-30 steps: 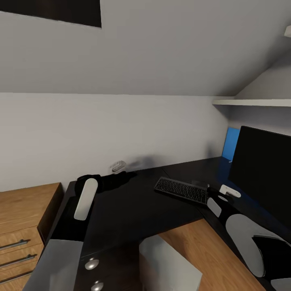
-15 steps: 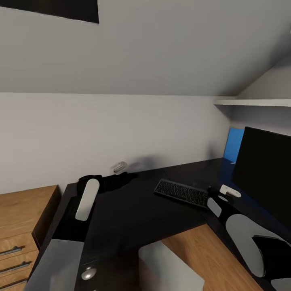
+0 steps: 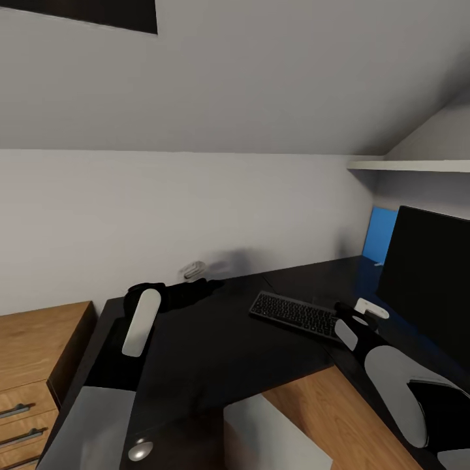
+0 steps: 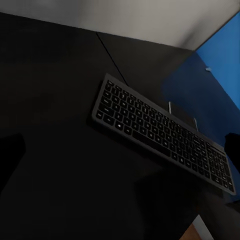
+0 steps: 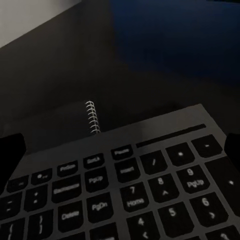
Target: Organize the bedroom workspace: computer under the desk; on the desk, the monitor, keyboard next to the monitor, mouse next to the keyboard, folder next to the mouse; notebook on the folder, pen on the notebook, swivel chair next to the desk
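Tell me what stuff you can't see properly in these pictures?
- Monitor: head view, cut off by the picture's right edge.
- Folder: head view, mostly hidden behind the monitor.
- Computer: head view, cut off by the bottom edge.
- Spiral-bound book: right wrist view, dark against the desk, partly behind the keyboard.
- Right claw: only dark finger edges show; open or shut is unclear.

Keyboard (image 3: pixel 292 313): black, flat on the desk (image 3: pixel 215 339), beside the monitor (image 3: pixel 427 277). Monitor: upright, screen dark. Folder (image 3: pixel 378 235): blue, behind monitor. Computer (image 3: pixel 274 434): light-grey, below desk edge.
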